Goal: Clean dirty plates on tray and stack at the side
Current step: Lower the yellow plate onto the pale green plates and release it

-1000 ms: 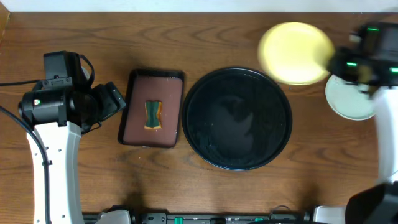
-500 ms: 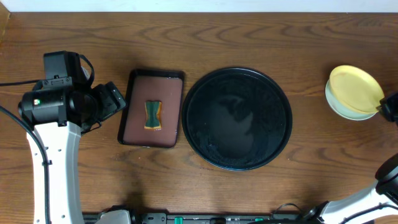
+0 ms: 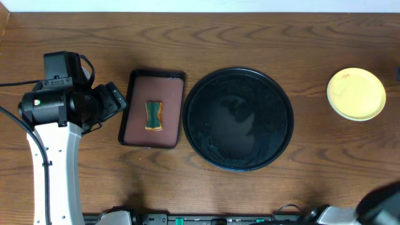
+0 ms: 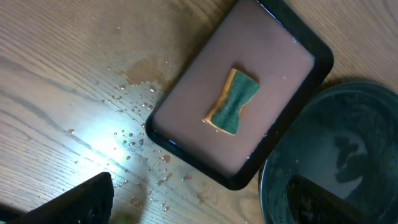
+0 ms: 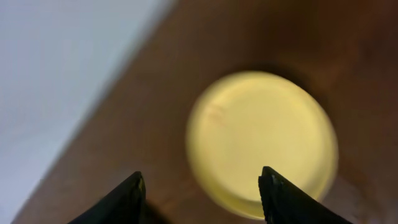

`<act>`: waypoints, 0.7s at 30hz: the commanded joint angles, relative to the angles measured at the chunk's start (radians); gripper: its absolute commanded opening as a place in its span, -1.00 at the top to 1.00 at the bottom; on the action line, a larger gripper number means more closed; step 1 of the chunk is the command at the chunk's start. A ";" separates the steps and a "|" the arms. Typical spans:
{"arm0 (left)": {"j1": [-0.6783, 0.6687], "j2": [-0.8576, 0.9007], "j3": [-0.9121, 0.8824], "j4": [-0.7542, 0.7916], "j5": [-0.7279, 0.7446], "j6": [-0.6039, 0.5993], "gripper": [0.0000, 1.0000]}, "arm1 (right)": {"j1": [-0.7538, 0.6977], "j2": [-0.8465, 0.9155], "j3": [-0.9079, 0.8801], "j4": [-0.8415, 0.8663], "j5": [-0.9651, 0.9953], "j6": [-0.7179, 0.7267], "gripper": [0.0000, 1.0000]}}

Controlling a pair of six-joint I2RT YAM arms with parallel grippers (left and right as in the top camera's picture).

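Moved in the last second from beside tray (image 3: 237, 119) to far right: yellow plate (image 3: 356, 94), lying flat, well apart from tray. Right gripper (image 5: 203, 177) above it, part open, empty. Left gripper (image 4: 199, 186) spread, empty, just left of tray. No plates on tray; task judged essentially finished.

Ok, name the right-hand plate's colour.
The plate is pale yellow, clearest in the overhead view.
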 commanded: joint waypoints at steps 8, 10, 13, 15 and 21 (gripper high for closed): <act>0.002 -0.001 0.018 -0.002 0.001 0.010 -0.79 | 0.384 -0.494 0.012 -0.123 -0.151 -0.116 -0.18; 0.002 -0.001 0.018 -0.002 0.001 0.010 -0.79 | 0.471 -0.557 0.012 -0.154 -0.125 -0.116 -0.27; 0.002 -0.001 0.018 -0.002 0.001 0.010 -0.79 | 0.575 -0.631 0.012 -0.221 -0.056 -0.115 -0.99; 0.002 -0.001 0.018 -0.002 0.001 0.010 -0.79 | 0.615 -0.668 0.012 -0.275 -0.053 -0.111 -0.99; 0.002 -0.001 0.018 -0.002 0.001 0.010 -0.79 | 0.649 -0.753 0.012 -0.449 -0.056 -0.097 -0.98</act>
